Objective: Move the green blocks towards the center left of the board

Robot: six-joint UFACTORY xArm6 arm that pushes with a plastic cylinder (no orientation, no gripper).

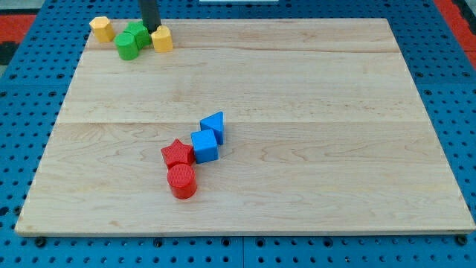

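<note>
Two green blocks sit at the view's top left of the wooden board (312, 89): a green cylinder (126, 47) and a green block (138, 33) just behind it, touching it. My tip (152, 27) is at the view's top, right beside the rear green block, between it and a yellow block (162, 39) on its right. The rod comes down from the top edge.
Another yellow block (102, 28) lies left of the green ones near the board's corner. In the middle sit a blue triangular block (213, 125), a blue cube (204, 145), a red star (177, 153) and a red cylinder (181, 181), clustered together.
</note>
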